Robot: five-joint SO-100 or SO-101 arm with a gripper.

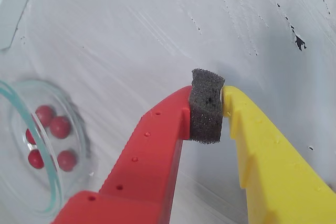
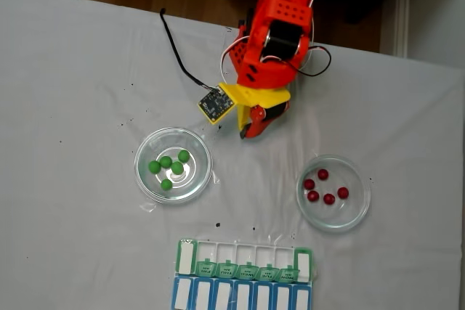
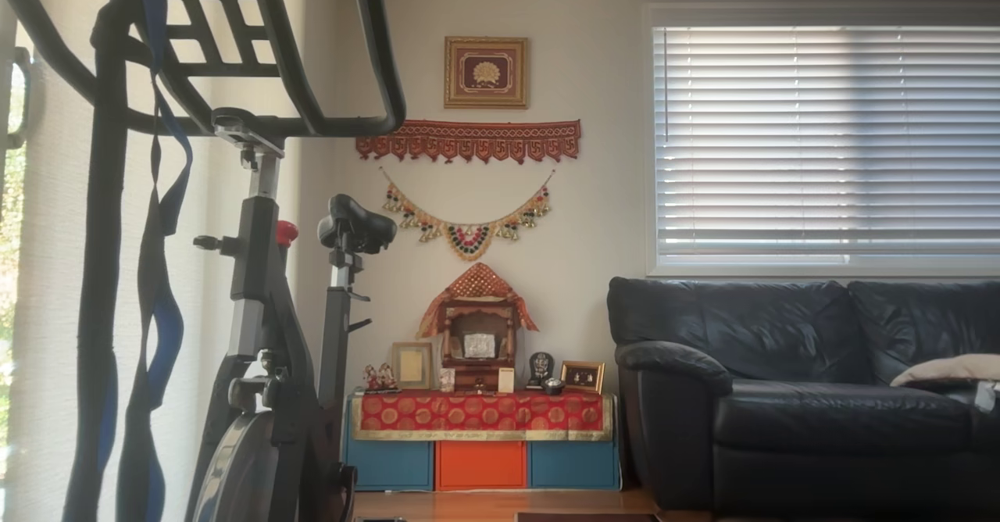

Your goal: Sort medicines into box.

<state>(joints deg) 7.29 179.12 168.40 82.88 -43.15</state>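
White cloth (image 2: 87, 92) is covering the table, speckled with small dark marks, and the orange arm (image 2: 280, 27) is reaching down over it from the far edge in the fixed view. Its gripper (image 1: 207, 109) is hanging above bare cloth with the jaws closed — the red finger (image 1: 152, 156) and the yellow finger (image 1: 262, 156) are pressing together on the grey foam pad (image 1: 206, 106) fixed at the tip, with no ball between them.

Five green balls (image 2: 168, 168) are lying in the left glass dish (image 2: 145, 186) in the fixed view, clustered near its middle. Five dark red balls (image 2: 323, 187) are sitting in the right glass dish (image 2: 352, 215), well apart from the first dish; the wrist view is catching the same red balls (image 1: 52, 142) at its lower left.

At the near edge of the fixed view the pill organizer (image 2: 243, 275) is lying flat between the two dishes, its green-lidded row on the arm's side and its blue row behind it — whether any ball is inside, I cannot tell.

Elsewhere, the other view is showing a living room with an exercise bike (image 3: 266, 334) and a black leather sofa (image 3: 805, 389).
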